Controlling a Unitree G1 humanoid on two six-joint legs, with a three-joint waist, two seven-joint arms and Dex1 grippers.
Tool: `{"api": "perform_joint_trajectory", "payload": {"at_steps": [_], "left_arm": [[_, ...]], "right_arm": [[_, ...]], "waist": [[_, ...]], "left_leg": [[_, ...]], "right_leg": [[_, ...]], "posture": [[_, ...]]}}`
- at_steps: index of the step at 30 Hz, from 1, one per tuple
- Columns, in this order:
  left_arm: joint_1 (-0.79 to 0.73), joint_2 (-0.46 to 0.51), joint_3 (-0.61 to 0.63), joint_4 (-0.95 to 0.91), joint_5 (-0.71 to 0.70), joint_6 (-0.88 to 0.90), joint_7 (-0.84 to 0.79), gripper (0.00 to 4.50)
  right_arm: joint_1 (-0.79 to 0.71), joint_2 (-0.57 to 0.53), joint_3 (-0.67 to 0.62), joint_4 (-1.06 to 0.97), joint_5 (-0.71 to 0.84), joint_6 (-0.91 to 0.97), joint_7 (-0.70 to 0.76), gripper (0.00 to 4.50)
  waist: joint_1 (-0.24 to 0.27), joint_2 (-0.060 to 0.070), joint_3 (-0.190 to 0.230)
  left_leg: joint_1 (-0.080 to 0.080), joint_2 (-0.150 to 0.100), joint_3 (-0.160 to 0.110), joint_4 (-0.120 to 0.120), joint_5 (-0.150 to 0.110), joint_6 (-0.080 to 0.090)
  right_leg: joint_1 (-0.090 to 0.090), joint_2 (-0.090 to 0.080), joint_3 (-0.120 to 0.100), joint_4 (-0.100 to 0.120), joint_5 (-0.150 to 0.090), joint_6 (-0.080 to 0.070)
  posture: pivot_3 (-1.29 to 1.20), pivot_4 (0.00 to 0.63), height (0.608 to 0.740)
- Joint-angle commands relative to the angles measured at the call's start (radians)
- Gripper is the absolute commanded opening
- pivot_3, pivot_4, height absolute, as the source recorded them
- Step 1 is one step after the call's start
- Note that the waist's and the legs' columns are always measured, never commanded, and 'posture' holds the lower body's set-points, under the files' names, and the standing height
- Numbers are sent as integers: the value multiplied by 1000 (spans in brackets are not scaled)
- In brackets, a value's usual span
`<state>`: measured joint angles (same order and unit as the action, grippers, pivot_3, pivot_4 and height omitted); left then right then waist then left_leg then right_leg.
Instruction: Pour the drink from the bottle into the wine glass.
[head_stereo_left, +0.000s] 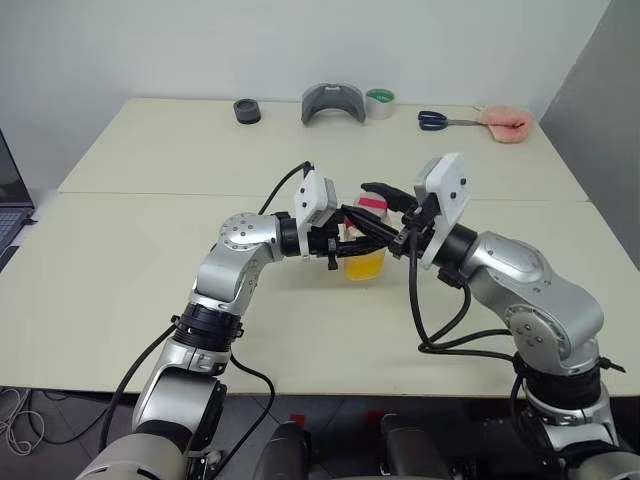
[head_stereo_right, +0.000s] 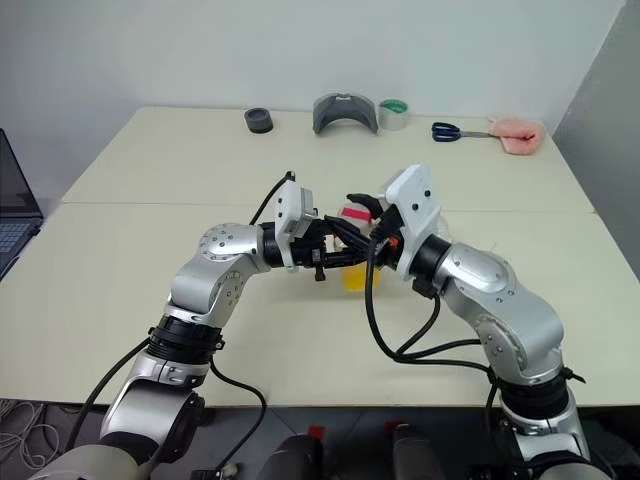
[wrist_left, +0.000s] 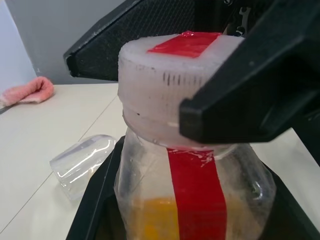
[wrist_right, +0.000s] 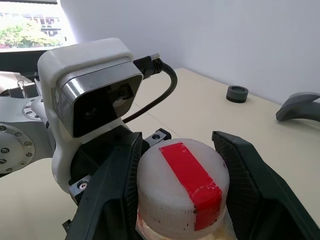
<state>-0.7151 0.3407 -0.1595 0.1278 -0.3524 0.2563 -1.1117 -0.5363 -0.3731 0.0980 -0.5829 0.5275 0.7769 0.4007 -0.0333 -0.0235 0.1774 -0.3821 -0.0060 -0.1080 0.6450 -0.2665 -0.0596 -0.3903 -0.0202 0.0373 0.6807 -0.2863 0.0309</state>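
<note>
- The left gripper reaches in level from the robot's left and is clamped on the body of the bottle, which stands upright above the table near the middle of the front half.
- The drink sits low in the bottle, a yellow-orange band below the black fingers.
- The right gripper comes in from the other side, one finger on each flank of the cap; the jaws are narrowed around it, and the wrist views show both fingers touching its ribbed side.
- The bottle's long axis runs straight up, and the cap lies dead between the right fingers, so that arm is the one placed for unscrewing while the left braces.
- The wine glass lies tipped on its side on the table just beyond the bottle, bowl only showing.
- My read: the cap is still on, pouring not begun, and a lying glass is trouble for the pour.
</note>
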Motion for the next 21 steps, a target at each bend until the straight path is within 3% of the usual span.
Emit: {"api": "perform_joint_trajectory", "payload": {"at_steps": [1,3,6,10,13,19,21], "left_arm": [[-34,7,20,-34,-42,19,-31,1849],[-44,15,16,-35,-54,45,-60,1846],[-65,60,1,-30,-59,67,-153,1842],[-79,69,-3,-2,-42,43,-173,1841],[-72,57,8,3,-34,36,-144,1838],[-57,40,23,-14,-49,71,-88,1832],[-58,35,28,-11,-56,88,-75,1832]], "right_arm": [[-25,-56,12,45,44,-108,228,1898],[-61,-115,22,134,49,-186,406,1898],[-237,-227,100,412,11,-253,751,1898],[-351,-234,141,561,6,-249,891,1898],[-346,-215,107,551,5,-231,829,1898],[-263,-236,-51,386,79,-132,663,3912],[-205,-250,-134,257,177,-33,588,3931]], "waist": [[0,0,0],[-1,0,0],[-9,2,3],[-18,3,4],[-17,3,5],[-8,3,5],[0,3,5]], "left_leg": [[0,0,0,0,0,0],[0,-1,0,0,0,0],[1,0,1,0,0,0],[1,1,-1,-1,0,1],[0,0,-1,0,0,0],[-2,0,-1,1,0,0],[-2,0,-1,1,0,0]], "right_leg": [[0,0,0,0,0,0],[0,0,0,0,0,0],[0,1,0,0,0,0],[0,2,-2,0,0,0],[0,0,-2,0,0,-1],[-1,-2,-1,0,0,0],[-1,-2,-1,0,0,0]], "posture": [[0,150,740],[0,150,740],[0,150,740],[0,150,740],[0,150,740],[0,150,740],[0,150,740]]}}
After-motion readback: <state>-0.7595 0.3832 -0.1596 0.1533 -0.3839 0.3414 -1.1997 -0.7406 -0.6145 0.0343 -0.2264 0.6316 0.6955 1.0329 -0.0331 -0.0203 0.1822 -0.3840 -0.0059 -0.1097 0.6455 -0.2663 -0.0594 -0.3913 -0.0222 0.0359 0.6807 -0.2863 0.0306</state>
